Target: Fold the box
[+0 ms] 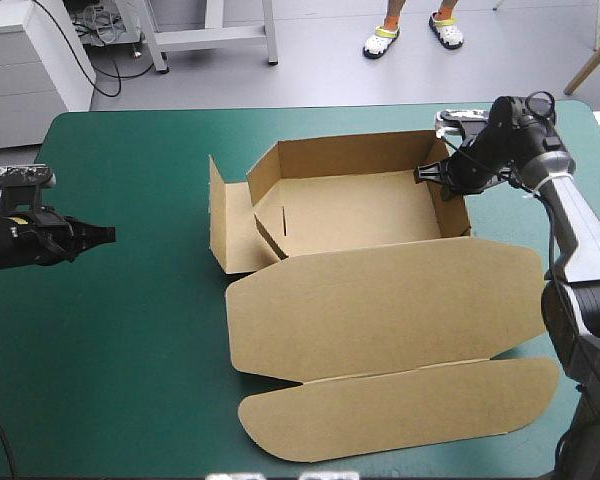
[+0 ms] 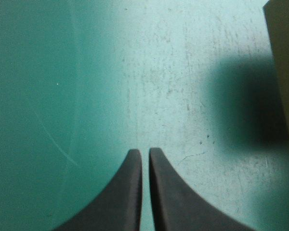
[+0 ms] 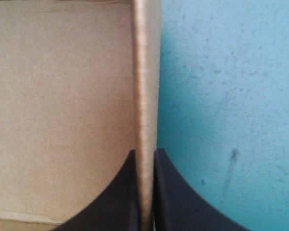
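The brown cardboard box (image 1: pixel 350 212), a cut sheet of board partly set up as an open tray, sits in the middle of the desk (image 1: pixel 130 350), a little toward its far and right sides. Its far wall and right wall (image 1: pixel 448 205) stand upright. On the left side a loose side flap (image 1: pixel 225 228) stands up and angles outward. The broad lid (image 1: pixel 380 300) lies flat on the teal-green cover, reaching toward the near edge, and its rounded front flap (image 1: pixel 400 405) lies flat beyond it.

The right end effector (image 1: pixel 427 175), with two black fin-shaped fingers, is clamped on the top edge of the right wall near the far corner. In the right wrist view (image 3: pixel 145 153) the thin edge of the board (image 3: pixel 147 96) runs straight between the fingers, with the tray floor on one side and bare cover on the other.

The left end effector (image 1: pixel 105 235) hangs over the left part of the desk, well apart from the box. Its fingers are pressed together on nothing (image 2: pixel 145 151), with a corner of the box (image 2: pixel 284 72) ahead and to one side.
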`<state>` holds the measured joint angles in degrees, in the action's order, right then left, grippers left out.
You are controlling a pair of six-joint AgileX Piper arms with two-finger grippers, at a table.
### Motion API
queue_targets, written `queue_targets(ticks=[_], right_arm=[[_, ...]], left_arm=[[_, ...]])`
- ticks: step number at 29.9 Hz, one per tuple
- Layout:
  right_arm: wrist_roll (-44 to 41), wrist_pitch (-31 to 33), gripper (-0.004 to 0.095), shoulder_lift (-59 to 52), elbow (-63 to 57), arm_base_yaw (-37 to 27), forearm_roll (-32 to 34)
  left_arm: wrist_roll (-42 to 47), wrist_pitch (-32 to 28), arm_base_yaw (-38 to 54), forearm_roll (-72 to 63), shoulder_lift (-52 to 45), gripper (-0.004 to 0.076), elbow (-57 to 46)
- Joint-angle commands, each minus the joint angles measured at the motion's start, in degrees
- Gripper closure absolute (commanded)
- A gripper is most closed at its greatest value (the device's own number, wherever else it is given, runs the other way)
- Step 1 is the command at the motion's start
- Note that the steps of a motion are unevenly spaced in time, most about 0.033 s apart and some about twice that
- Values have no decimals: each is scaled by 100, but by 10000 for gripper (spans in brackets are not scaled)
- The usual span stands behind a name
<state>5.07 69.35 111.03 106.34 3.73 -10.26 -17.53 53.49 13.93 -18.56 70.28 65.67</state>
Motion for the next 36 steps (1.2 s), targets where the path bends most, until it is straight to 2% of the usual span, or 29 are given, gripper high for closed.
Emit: queue_targets(ticks=[1,6,7,9,14,23,32,36], right_arm=[[41,-43,927,-653,168,8,-220],[41,-30,927,-969,168,8,-310],[41,-30,927,-1027,168,8,-356],[41,-30,927,-1152,168,8,-493],[41,-30,927,-1557,168,8,-866],[41,-30,927,-2464,168,8,-903],[41,-30,927,-2533,158,19,-998],[130,-42,927,-2327,147,19,-1184]], left_arm=[[-94,-263,12,-125,-113,556,185],[-94,-285,12,-321,-113,214,185],[-94,-299,12,-430,-113,164,185],[-94,-330,12,-668,-113,126,185],[-94,-409,12,-1531,-59,127,185],[-149,-69,12,-2532,366,136,185],[-1615,606,-36,-4450,488,136,185],[-1732,810,-36,-4671,488,137,185]])
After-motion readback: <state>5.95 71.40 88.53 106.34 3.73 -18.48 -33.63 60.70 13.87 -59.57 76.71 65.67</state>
